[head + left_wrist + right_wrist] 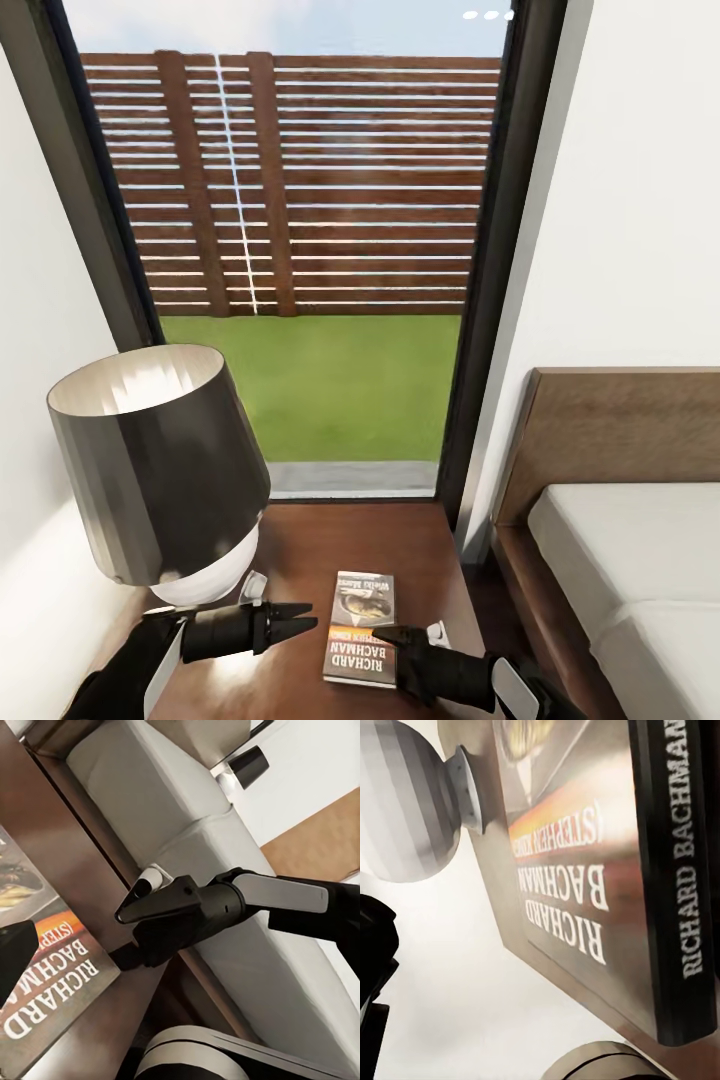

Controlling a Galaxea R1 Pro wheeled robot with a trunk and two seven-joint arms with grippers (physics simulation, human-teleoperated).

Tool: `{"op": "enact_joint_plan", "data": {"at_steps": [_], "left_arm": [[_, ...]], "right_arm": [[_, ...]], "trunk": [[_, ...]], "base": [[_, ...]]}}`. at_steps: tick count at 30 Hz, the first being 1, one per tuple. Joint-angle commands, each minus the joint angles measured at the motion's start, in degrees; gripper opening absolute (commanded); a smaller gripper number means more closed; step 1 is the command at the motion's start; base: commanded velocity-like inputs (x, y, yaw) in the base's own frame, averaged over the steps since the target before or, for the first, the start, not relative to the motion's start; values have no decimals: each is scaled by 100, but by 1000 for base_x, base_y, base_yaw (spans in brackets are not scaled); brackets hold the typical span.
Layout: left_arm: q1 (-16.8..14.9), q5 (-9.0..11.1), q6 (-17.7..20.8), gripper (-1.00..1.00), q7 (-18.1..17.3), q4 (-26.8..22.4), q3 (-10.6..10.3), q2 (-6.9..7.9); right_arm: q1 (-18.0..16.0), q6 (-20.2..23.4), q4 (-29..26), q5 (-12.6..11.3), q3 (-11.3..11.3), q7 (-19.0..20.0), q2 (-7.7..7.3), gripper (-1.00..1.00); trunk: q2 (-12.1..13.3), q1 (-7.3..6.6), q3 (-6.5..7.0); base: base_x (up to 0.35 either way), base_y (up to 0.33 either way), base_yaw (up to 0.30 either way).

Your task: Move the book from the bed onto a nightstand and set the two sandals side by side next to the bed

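The book (362,628) lies flat on the nightstand (300,545), lower centre. The right pincer (405,636) touches it, grip unclear; the left pincer (300,620) is open. Withdraw straight, without dragging it.

both arms (470,680) matte black with white panels, ending in tapered black pointed jaws.

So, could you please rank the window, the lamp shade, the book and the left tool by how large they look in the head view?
1. Window: largest by far.
2. Lamp shade.
3. Book and left tool: the book looks somewhat bigger, but both are small and close to the camera, so I would not rank them firmly.
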Motion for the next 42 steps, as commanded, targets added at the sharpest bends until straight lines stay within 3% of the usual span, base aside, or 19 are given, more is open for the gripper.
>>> {"op": "enact_joint_plan", "data": {"at_steps": [1, 26, 30, 32, 42], "left_arm": [[-2, 9, 60, 100, -18, -1, 3, 1], [-2, 6, 60, 100, -5, -1, -3, 1], [-2, 9, 65, 100, 220, -1, -5, -1], [-2, 14, 68, 100, 386, -1, -10, -6], [-2, 10, 69, 100, 463, -1, -12, -8]], "right_arm": [[-2, 31, -2, -28, 6, -3, -1, 100], [-2, 31, -2, -28, 6, -3, -1, 100], [-2, 31, -2, -28, 6, -3, -1, 100], [-2, 31, -2, -28, 6, -3, -1, 100], [-2, 31, -2, -28, 6, -3, -8, 100]], "trunk": [[-2, -1, -5], [-2, -1, -5], [-2, -1, -5], [78, -45, 30], [479, -265, 210]], "base": [[0, 0, 0], [-141, 0, 0], [-28, 0, 0], [-6, 0, 0], [-1, 0, 0]]}}
